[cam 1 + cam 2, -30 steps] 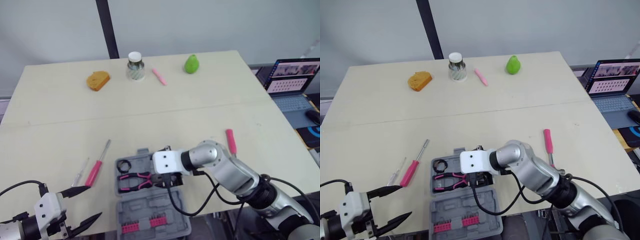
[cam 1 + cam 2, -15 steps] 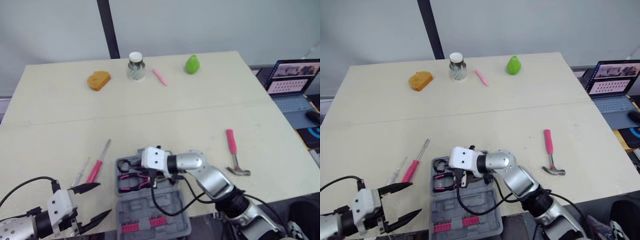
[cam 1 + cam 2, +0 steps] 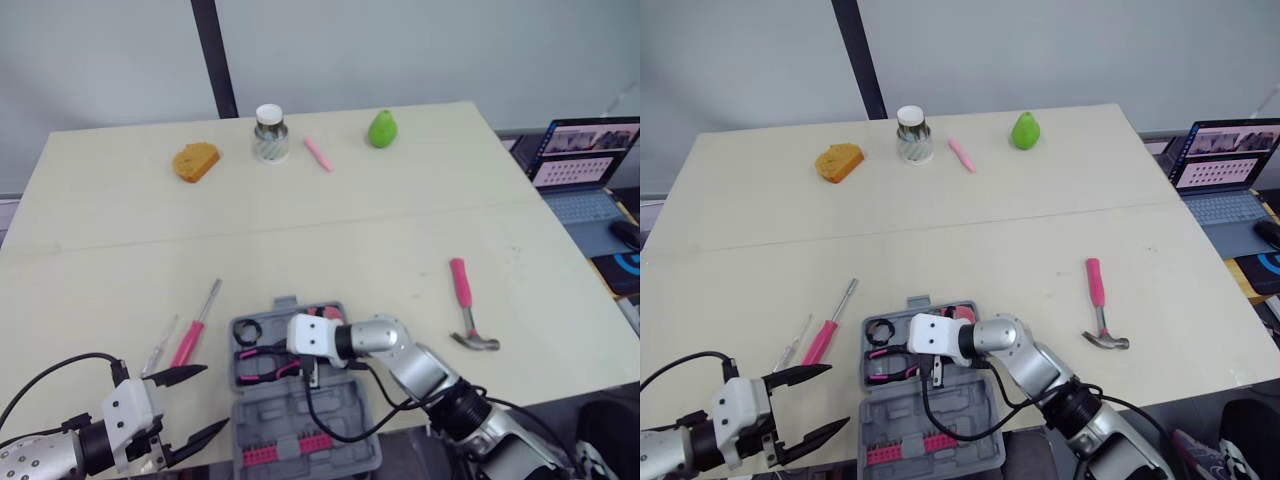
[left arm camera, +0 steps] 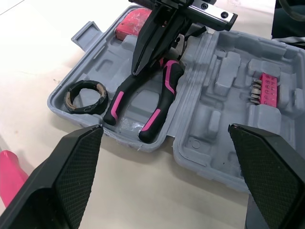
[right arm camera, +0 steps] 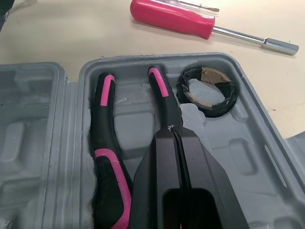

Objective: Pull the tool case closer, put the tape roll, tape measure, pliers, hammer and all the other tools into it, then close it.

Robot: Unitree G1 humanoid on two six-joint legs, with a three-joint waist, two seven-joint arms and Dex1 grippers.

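While the grey tool case [image 3: 300,412] lies open at the table's near edge, the right gripper [image 5: 172,131] is seen with its two black fingers pressed together, pinching nothing, their tip poised over the pliers [image 3: 265,362]. Whether the tip touches them cannot be told. The pliers are seated in a moulded slot of the case, with the tape roll [image 3: 248,329] lodged in the compartment just beside them and a red object [image 4: 131,26] tucked into a corner. Pink bits [image 4: 266,90] are racked in the case's other half. The left gripper [image 3: 216,397] is held with its fingers spread wide near the case. The hammer [image 3: 465,305] is left on the table well to the right, a pink-handled screwdriver [image 3: 192,335] to the left.
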